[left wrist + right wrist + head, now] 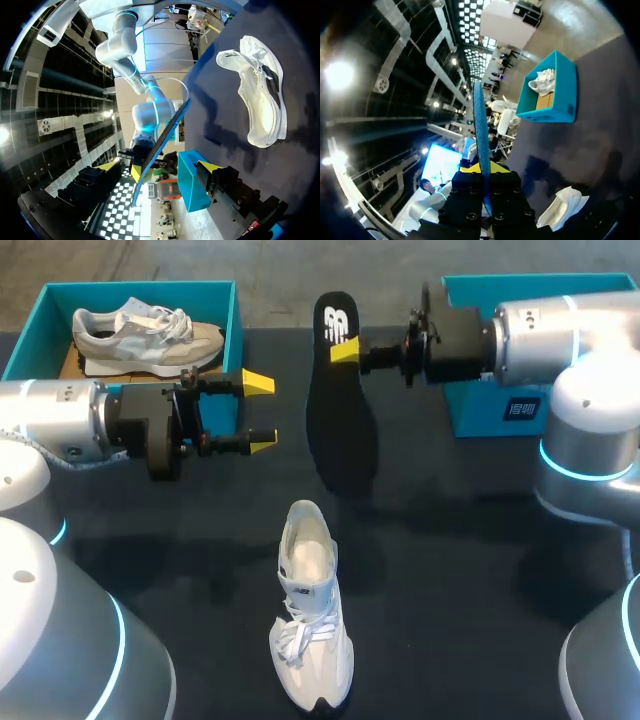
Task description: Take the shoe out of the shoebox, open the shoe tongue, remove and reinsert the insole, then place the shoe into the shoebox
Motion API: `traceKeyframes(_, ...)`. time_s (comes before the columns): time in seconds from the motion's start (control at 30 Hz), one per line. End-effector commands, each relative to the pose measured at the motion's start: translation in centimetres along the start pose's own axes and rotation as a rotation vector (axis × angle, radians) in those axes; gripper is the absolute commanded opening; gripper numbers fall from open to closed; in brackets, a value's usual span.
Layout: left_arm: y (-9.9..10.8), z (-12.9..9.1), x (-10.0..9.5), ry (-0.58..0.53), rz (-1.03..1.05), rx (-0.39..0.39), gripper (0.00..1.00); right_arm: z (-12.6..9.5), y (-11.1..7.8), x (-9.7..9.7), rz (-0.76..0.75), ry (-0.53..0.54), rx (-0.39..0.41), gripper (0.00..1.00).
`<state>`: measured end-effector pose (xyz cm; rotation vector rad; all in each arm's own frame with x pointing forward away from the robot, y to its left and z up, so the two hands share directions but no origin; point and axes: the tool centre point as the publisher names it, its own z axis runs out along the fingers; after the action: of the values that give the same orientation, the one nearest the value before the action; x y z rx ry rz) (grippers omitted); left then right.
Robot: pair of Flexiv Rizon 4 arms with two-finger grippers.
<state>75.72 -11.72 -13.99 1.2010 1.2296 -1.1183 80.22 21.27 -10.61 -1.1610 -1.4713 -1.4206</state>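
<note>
My right gripper (345,352) is shut on the heel end of a black insole (342,425) and holds it face-up above the table. Seen from the right wrist, the insole (479,125) runs straight out from between the fingers of that gripper (482,172). A white shoe (312,625) lies on the black table, toe toward the front edge, tongue pulled open. My left gripper (261,412) hovers open just left of the insole, not touching it. From the left wrist, the insole (162,145) stands ahead of the gripper (157,167), with the shoe (260,95) off to one side.
A teal shoebox (237,325) at the back left holds a second, grey-and-white shoe (150,335). Another teal box (500,410) stands at the back right under my right arm. Bare table surrounds the white shoe.
</note>
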Motion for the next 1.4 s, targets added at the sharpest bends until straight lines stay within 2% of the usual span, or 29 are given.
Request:
traceKeyframes(0.03, 0.0, 0.2, 0.1, -0.001, 0.002, -0.002, 1.00, 1.2, 0.4, -0.3, 0.037, -0.018, 0.025, 0.00)
traceKeyframes(0.3, 0.0, 0.2, 0.1, -0.001, 0.002, -0.002, 1.00, 1.4, 0.7, -0.6, 0.106, -0.015, 0.079, 0.00)
traceKeyframes(0.5, 0.0, 0.2, 0.1, -0.001, 0.002, -0.002, 1.00, 1.3, 0.5, -0.8, 0.131, -0.017, 0.083, 0.00)
traceKeyframes(0.9, 0.4, 3.1, -0.1, -0.041, 0.012, 0.028, 1.00, 1.3, 0.5, -0.8, 0.131, -0.017, 0.083, 0.00)
traceKeyframes(1.0, 0.1, 3.8, -0.5, -0.051, 0.021, 0.038, 0.76, 1.3, 0.5, -0.8, 0.131, -0.017, 0.083, 0.00)
traceKeyframes(1.07, 0.0, 4.1, -0.7, -0.051, 0.024, 0.037, 0.73, 1.3, 0.5, -0.8, 0.131, -0.017, 0.083, 0.00)
traceKeyframes(1.1, 0.0, 4.3, -0.7, -0.051, 0.026, 0.038, 0.64, 1.3, 0.5, -0.8, 0.131, -0.017, 0.083, 0.00)
traceKeyframes(1.13, -0.1, 4.5, -0.8, -0.051, 0.029, 0.038, 0.51, 1.3, 0.5, -0.8, 0.131, -0.017, 0.083, 0.00)
traceKeyframes(1.17, -0.1, 4.6, -0.9, -0.050, 0.030, 0.038, 0.50, 1.3, 0.5, -0.8, 0.131, -0.017, 0.083, 0.00)
traceKeyframes(1.2, -0.2, 4.8, -0.9, -0.051, 0.032, 0.044, 0.55, 1.3, 0.5, -0.8, 0.131, -0.017, 0.083, 0.00)
traceKeyframes(1.3, -0.3, 5.2, -0.8, -0.048, 0.035, 0.045, 0.62, 1.3, 0.5, -0.8, 0.131, -0.017, 0.083, 0.00)
traceKeyframes(1.37, -0.3, 5.4, -0.8, -0.047, 0.034, 0.045, 0.61, 1.3, 0.5, -0.8, 0.131, -0.017, 0.083, 0.00)
traceKeyframes(1.4, -0.3, 5.5, -0.8, -0.047, 0.034, 0.046, 0.57, 1.3, 0.5, -0.8, 0.131, -0.017, 0.083, 0.00)
